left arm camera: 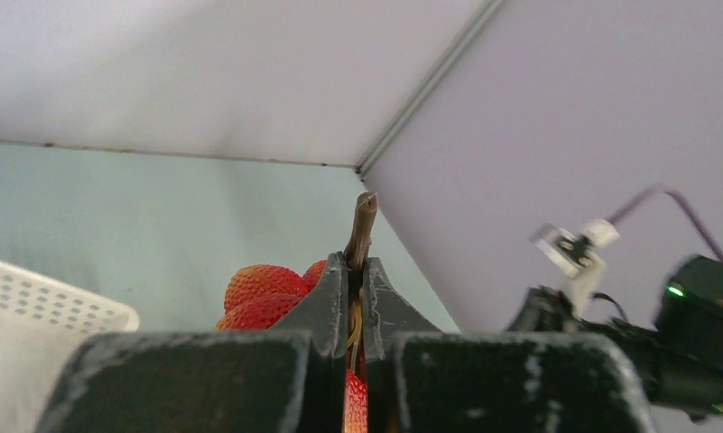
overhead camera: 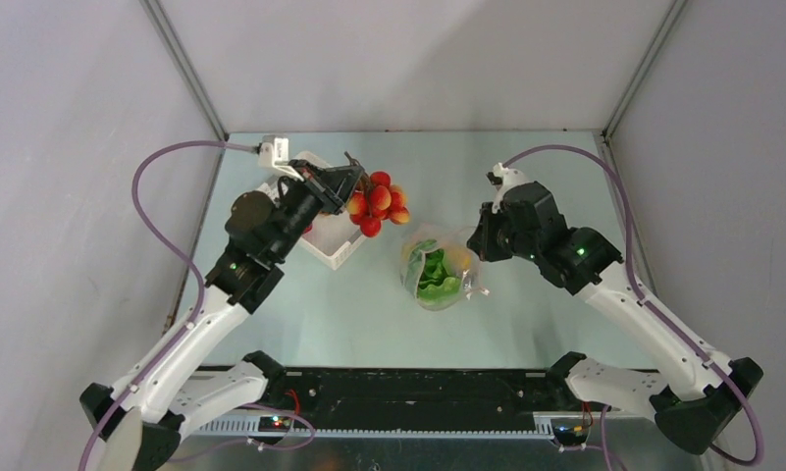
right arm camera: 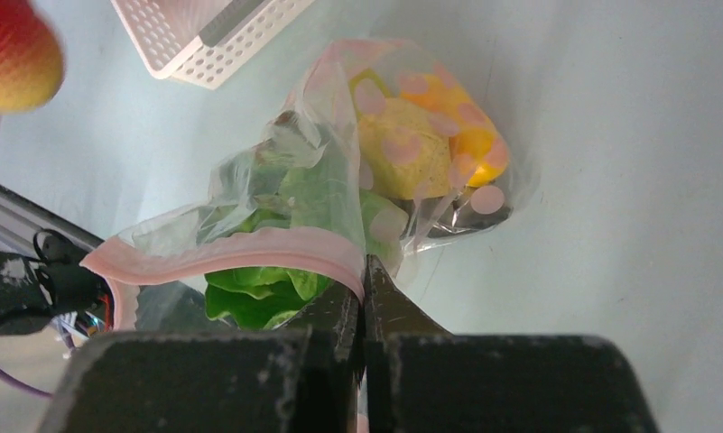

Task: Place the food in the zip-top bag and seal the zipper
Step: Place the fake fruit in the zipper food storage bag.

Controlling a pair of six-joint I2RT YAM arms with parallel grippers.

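Note:
My left gripper is shut on the brown stem of a bunch of little red toy fruits, held in the air beside the white basket; the red fruits show behind its fingers in the left wrist view. The clear zip-top bag with pink dots stands on the table, holding green, yellow and orange food. My right gripper is shut on the bag's pink zipper strip, holding the mouth open and raised. In the top view the right gripper is at the bag's right edge.
A white lattice basket sits at the back left under the left gripper; its corner shows in the right wrist view. Grey walls enclose the table. The arm bases and a black rail run along the near edge.

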